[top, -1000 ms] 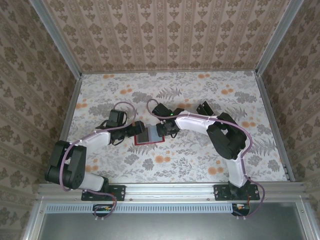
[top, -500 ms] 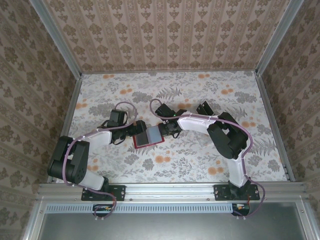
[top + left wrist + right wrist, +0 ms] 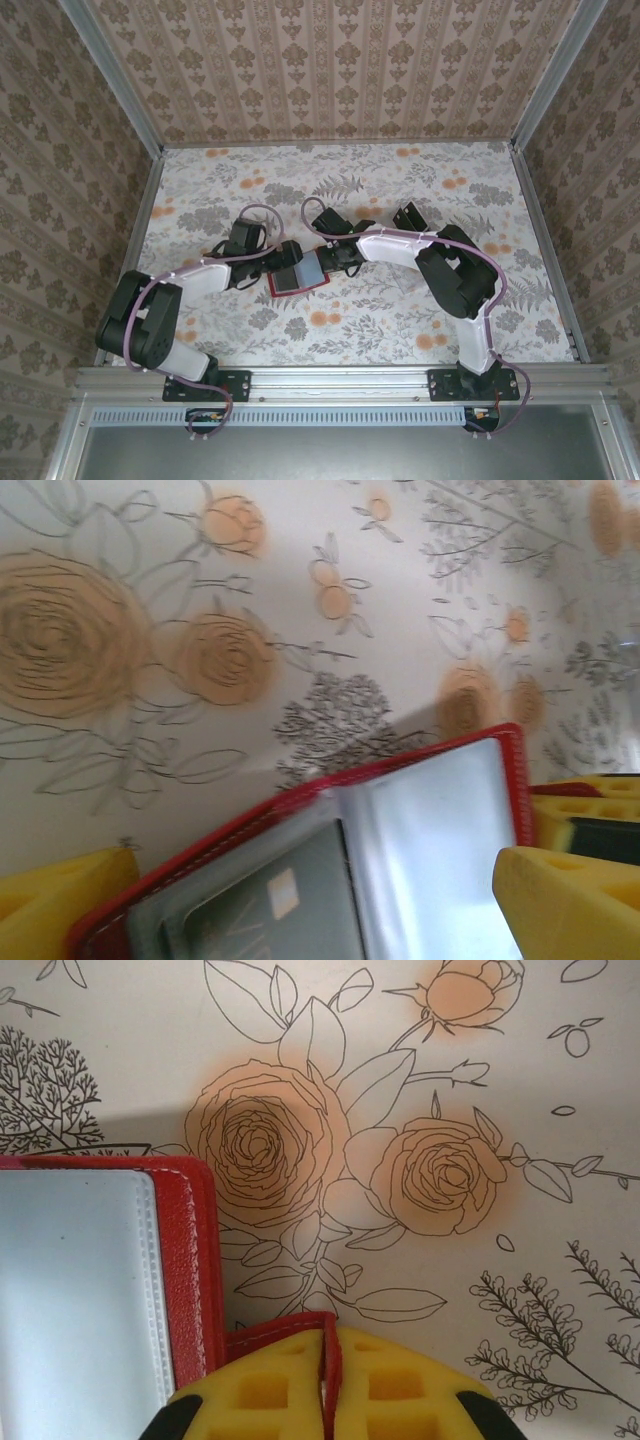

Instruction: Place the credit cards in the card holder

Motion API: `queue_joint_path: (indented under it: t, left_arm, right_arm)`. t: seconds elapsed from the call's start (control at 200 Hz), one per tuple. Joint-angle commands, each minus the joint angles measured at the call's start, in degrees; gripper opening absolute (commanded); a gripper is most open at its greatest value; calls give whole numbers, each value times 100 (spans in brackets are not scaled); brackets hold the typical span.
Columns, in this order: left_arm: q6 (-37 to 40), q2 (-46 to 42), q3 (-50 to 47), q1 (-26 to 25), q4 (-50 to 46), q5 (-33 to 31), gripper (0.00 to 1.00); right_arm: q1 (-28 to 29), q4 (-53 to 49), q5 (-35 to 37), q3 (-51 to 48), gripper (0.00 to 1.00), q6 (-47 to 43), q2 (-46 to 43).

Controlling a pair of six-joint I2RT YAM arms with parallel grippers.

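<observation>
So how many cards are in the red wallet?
1: a dark card under the clear sleeve of the red wallet. More may hide behind other sleeves.

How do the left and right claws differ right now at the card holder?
Left claw stands wide open; right claw is shut. Left claw has the card holder between its spread fingers, gripping nothing; right claw pinches its red cover edge. Both have yellow fingers and sit at the holder.
</observation>
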Motion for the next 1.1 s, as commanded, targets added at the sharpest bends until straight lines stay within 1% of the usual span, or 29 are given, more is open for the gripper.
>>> queue_joint_path:
  t: [0.0,0.135,0.255,0.295,0.355,0.49,0.695,0.82,0.93,0.995,1.095]
  left_arm:
    - [-510,-352,-29,-232,398,292,100]
    - [-800,-620,118,-423,524,144,100]
    - [-962,-571,289,-667,628,19,100]
    - [-1017,-512,322,-742,709,-7,100]
    - [-1089,-390,369,-842,826,-51,100]
    - [-1190,-72,448,-1024,1044,-98,100]
    - [-1274,366,455,-1251,1302,-213,100]
    - [-1314,571,435,-1349,1405,-290,100]
    - [-1340,693,387,-1412,1439,-387,100]
    - [-1357,741,351,-1442,1466,-432,100]
    - [-1374,782,293,-1459,1510,-503,100]
  right_arm:
    - [25,-29,-281,-224,6,175,-29]
    - [29,35,-337,-277,5,251,-93]
    - [-23,144,-478,-364,7,359,-183]
    - [-62,210,-524,-421,12,415,-248]
    - [-145,324,-596,-549,23,497,-376]
    - [-284,420,-631,-824,33,589,-736]
    - [-440,453,-607,-1228,38,652,-1335]
    - [-458,487,-590,-1509,38,728,-1740]
    - [-451,652,-697,-1886,35,880,-2104]
    - [-445,910,-846,-2141,31,1034,-2269]
    - [-363,1518,-1081,-2522,16,1319,-2435]
